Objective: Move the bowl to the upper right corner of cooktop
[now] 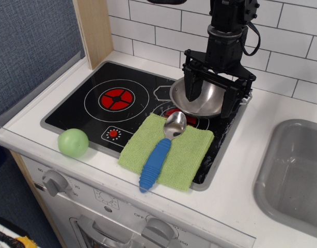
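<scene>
The shiny steel bowl [178,97] sits on the right rear part of the black cooktop [76,111], partly over the right red burner [174,112]. My gripper [210,97] hangs straight down over the bowl with its jaws spread wide. The left finger [192,87] reaches down into the bowl's hollow. The right finger [228,101] stands at the bowl's right rim and hides it. The jaws hold nothing that I can see.
A green cloth [171,152] lies on the cooktop's front right with a blue-handled metal spoon [157,157] on it. A green ball [73,142] sits at the front left corner. The grey sink [295,170] is to the right. A tiled wall stands behind.
</scene>
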Tool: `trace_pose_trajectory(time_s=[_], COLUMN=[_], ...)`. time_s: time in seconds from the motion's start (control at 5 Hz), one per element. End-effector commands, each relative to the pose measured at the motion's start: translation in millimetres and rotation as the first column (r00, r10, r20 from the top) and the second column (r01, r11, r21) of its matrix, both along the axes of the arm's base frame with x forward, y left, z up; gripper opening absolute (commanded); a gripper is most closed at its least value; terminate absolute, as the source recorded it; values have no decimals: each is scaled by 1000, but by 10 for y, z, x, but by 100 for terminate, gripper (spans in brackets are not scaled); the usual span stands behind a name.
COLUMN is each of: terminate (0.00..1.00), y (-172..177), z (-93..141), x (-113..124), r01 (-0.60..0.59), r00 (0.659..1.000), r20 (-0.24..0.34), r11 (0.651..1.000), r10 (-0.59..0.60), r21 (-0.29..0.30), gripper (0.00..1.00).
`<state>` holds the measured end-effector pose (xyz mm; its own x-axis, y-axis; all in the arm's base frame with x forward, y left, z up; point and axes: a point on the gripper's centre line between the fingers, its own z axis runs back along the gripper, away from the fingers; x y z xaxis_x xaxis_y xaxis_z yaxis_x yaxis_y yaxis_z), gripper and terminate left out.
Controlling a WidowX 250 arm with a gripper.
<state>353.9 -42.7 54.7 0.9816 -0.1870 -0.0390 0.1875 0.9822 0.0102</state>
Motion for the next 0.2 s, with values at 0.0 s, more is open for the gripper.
trace_pose_trajectory(time_s=[0.0], terminate=[100], y=[-28], z=[246], x=[-17], r01=[7], r00=[997], r20=[75], r11=[1000], r10=[-6], r21=[-5], gripper=[100])
